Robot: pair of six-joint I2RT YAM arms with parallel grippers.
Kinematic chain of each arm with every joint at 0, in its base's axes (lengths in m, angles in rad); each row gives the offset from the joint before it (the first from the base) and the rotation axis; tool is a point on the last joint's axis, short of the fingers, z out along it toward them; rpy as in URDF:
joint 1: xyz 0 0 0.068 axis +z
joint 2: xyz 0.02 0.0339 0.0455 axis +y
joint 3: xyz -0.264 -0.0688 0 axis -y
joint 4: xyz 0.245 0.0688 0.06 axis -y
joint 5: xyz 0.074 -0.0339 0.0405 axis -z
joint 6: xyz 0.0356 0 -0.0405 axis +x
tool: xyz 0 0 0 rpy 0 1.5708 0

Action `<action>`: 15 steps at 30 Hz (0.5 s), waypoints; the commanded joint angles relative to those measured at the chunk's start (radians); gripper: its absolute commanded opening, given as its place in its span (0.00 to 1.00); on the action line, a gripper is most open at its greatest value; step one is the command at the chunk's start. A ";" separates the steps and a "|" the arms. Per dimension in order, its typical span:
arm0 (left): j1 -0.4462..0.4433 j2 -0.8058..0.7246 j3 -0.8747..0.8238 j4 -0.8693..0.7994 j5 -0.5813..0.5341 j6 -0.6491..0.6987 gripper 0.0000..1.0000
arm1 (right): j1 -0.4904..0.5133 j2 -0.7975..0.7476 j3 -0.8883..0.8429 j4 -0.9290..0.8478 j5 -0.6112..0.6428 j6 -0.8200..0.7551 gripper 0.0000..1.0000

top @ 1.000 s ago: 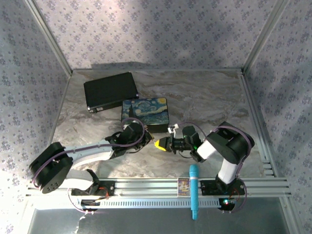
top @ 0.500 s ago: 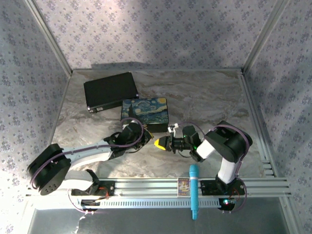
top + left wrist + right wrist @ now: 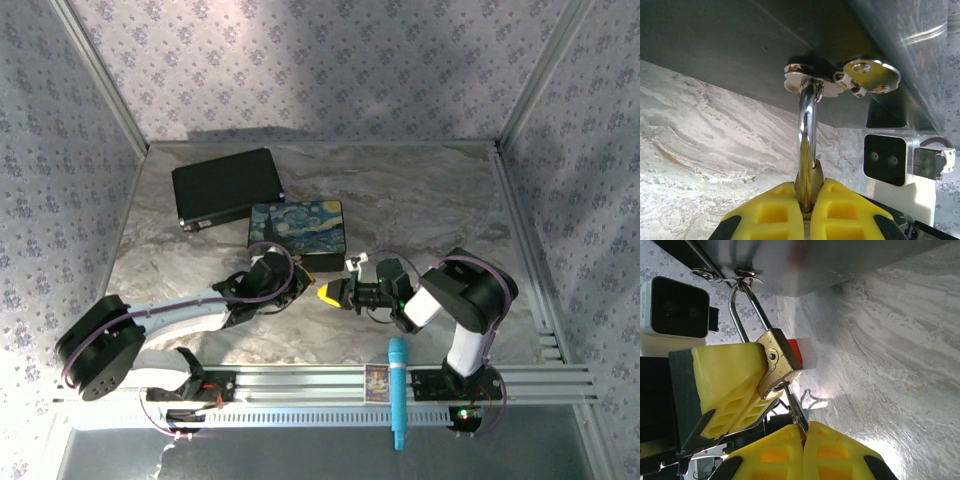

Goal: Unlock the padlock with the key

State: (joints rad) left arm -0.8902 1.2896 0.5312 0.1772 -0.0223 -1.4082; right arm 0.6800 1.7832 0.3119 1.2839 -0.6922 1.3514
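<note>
You're at the inserting step.
Left gripper (image 3: 807, 194) clamps the padlock (image 3: 776, 357), right gripper (image 3: 802, 440) pinches the key (image 3: 794, 410); line it up and push it into the keyhole.

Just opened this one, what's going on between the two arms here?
The left gripper is clamped on the small brass padlock, whose silver shackle hangs through the metal hasp rings of the painted starry-night box. The right gripper pinches the thin silver key, its tip at the padlock's underside. The shackle looks not yet released.
</note>
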 commanded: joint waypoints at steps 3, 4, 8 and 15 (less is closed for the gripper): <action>-0.012 -0.017 -0.003 0.046 0.016 -0.006 0.00 | -0.011 0.002 -0.001 0.049 0.036 0.009 0.00; -0.012 -0.014 -0.004 0.052 0.016 -0.010 0.00 | -0.010 0.002 -0.001 0.045 0.039 0.007 0.00; -0.018 0.006 0.010 0.079 0.038 -0.015 0.00 | -0.009 0.025 0.010 0.058 0.044 0.017 0.00; -0.038 -0.006 0.013 0.083 0.041 -0.026 0.00 | -0.011 0.029 0.004 0.095 0.102 0.039 0.00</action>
State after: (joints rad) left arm -0.8986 1.2987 0.5282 0.1890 -0.0349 -1.4269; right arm 0.6800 1.8088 0.3099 1.3193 -0.6762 1.3769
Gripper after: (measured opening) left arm 0.055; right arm 0.052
